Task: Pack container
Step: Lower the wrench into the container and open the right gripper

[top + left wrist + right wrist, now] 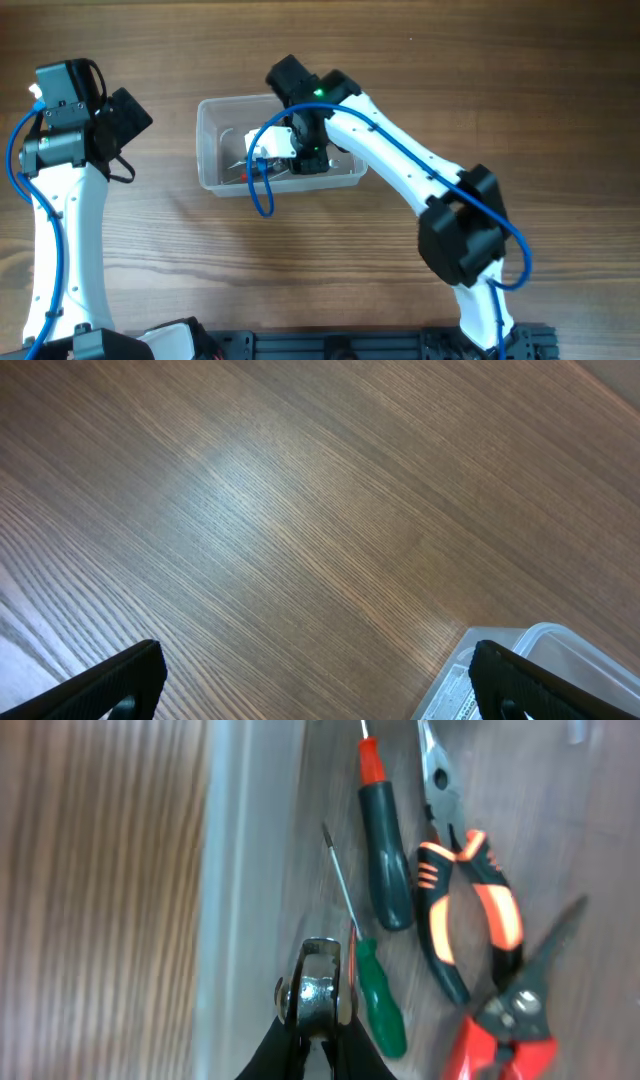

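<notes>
- Clear, colourless plastic forms the container [208, 135], a shallow rectangular tub with rounded corners and a thin rim. It sits on the wooden bench [300, 260], directly under the right tool [320, 1015].
- Right tool: clenched, fingers pressed together. A green screwdriver [382, 1010] lies just beside it, with orange-and-black pliers [470, 910] beyond.
- Left tool [320, 685]: released, fingers wide apart, with a corner of the container beside one finger.

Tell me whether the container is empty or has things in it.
Not empty. The right wrist view shows a dark-handled screwdriver, a green-handled screwdriver, orange-and-black pliers and red cutters lying inside the container.
</notes>
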`<state>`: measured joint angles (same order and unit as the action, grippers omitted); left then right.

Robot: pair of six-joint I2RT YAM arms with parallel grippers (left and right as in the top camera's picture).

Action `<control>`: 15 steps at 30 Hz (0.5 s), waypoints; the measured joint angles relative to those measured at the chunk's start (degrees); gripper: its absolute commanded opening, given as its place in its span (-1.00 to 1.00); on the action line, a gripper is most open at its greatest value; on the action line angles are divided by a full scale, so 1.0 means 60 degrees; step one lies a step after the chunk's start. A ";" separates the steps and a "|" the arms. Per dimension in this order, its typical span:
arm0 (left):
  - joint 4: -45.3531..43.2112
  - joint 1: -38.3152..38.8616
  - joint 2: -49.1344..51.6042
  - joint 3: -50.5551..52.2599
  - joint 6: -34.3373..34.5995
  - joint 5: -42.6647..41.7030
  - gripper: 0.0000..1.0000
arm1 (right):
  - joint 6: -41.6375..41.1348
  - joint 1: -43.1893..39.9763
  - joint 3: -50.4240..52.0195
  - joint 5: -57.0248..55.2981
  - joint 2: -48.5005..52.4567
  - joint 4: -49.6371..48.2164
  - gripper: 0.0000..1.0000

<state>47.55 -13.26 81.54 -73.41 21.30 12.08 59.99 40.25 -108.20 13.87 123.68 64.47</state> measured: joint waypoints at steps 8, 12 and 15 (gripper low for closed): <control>0.0000 0.0000 0.0000 0.0000 0.0000 0.0000 1.00 | -0.0390 0.0000 -0.0106 -0.0601 0.0627 -0.0401 0.02; 0.0004 0.0000 0.0000 0.0000 0.0000 0.0000 1.00 | -0.1552 -0.0011 -0.0627 -0.2674 0.0280 -0.0521 0.00; 0.0000 0.0000 0.0000 0.0000 0.0000 0.0000 0.99 | -0.2976 -0.0266 -0.1075 -0.3978 -0.0947 -0.1195 0.30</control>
<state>47.55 -13.26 81.54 -73.41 21.30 12.08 42.13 38.65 -114.65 -10.00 117.99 57.30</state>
